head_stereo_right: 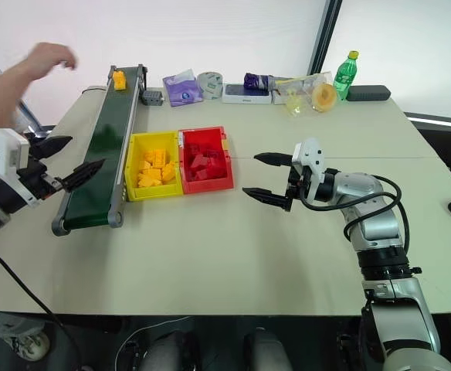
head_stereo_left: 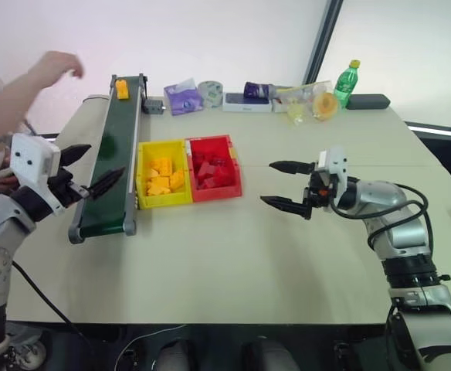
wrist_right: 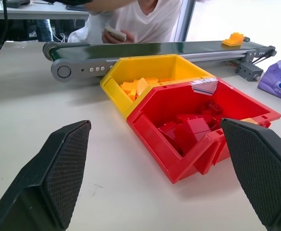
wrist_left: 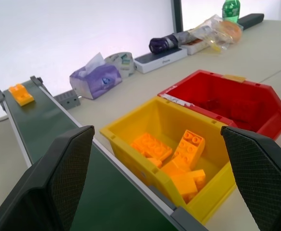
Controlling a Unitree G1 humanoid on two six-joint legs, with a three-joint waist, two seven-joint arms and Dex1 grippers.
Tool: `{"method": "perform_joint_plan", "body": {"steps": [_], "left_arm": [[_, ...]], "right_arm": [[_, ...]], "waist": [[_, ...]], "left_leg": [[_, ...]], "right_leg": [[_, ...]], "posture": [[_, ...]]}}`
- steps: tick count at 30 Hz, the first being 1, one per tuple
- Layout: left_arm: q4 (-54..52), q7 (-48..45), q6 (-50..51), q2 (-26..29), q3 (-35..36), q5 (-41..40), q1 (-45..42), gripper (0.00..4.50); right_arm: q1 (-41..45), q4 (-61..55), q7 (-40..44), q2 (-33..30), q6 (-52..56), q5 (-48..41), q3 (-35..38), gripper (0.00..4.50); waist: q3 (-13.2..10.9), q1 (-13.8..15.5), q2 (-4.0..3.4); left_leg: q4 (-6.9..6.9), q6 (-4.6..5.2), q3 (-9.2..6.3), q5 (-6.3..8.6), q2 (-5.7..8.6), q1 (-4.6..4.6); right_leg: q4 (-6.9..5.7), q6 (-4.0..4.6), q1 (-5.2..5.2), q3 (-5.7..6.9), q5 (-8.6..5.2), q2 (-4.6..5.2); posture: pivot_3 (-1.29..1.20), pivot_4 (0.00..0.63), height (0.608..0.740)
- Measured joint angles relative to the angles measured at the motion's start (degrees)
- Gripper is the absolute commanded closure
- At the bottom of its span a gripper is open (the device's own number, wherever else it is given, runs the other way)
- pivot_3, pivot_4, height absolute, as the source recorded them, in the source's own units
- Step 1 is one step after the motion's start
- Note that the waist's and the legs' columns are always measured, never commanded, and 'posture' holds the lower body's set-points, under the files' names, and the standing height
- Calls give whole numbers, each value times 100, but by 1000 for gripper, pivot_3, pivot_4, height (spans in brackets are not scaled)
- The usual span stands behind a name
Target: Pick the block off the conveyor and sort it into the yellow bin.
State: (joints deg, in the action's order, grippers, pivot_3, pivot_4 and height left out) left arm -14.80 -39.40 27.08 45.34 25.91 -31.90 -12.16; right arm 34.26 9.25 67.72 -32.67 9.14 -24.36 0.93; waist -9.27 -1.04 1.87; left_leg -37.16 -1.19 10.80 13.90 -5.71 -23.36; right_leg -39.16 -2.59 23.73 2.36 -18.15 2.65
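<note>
Where conveyor (head_stereo_left: 110, 166) runs, beige table (head_stereo_left: 272, 247)

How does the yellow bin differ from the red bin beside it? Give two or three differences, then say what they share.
The yellow bin holds orange-yellow bricks; the red bin holds red ones. The yellow bin sits right beside the conveyor; the red bin sits on its far side, nearer the right gripper. Both are similar low rectangular trays, side by side and touching.

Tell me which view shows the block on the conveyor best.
The left wrist view: the block lies close enough on the conveyor to show its studs, with nothing in front of it. The right wrist view shows it side-on at the belt's far end. Both eye views show it as a small orange shape at that end.
</note>
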Motion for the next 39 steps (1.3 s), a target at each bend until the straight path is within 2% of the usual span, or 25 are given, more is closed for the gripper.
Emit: {"method": "perform_joint_plan", "body": {"steps": [12,21,39], "left_arm": [[-120,128,150,-118,55,-198,154,57],[-765,925,348,-465,154,-178,646,57],[-707,981,282,-477,196,-54,711,57]], "right_arm": [[0,0,23,-1,3,1,0,0],[2,7,51,-2,7,1,-1,0],[49,121,132,2,-6,55,-1,0]], "waist": [[0,0,0],[0,2,0],[0,1,0]], "left_leg": [[0,0,0,0,0,0],[0,0,-2,0,-1,0],[0,0,-2,0,0,1]], "right_leg": [[0,0,0,0,0,1],[0,0,-1,-1,0,1],[0,0,-1,-1,0,1]], "posture": [[0,150,740],[0,150,740],[0,150,740]]}}
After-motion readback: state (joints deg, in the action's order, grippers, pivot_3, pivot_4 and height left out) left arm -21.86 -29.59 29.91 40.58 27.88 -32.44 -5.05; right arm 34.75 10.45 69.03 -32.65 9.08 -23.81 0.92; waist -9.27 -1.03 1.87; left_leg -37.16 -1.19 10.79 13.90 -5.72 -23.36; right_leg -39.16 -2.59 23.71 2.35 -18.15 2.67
